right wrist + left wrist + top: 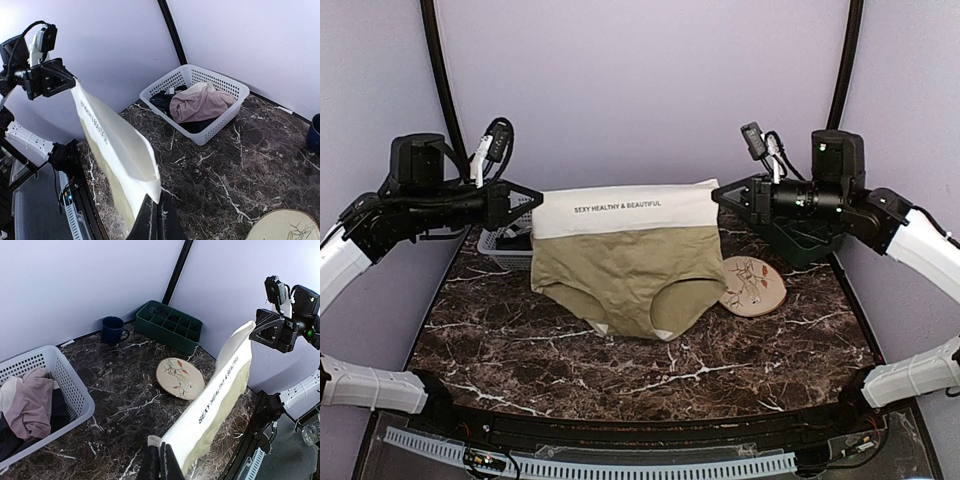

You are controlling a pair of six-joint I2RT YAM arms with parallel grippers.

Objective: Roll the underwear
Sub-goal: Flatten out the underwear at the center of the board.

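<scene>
Pinching the underwear [625,272] by its waistband corners with left gripper [528,205] and right gripper [724,195], clamped tight | hanging spread flat above the table [620,375], near the plate [755,288] | lower both ends together, keep waistband taut, lay smooth before rolling.

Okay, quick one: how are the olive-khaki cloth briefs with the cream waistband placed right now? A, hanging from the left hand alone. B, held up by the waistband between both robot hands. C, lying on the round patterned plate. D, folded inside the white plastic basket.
B: the left hand and the right hand each pinch one end of the cream waistband, so the olive-khaki cloth briefs hang spread between them.
</scene>
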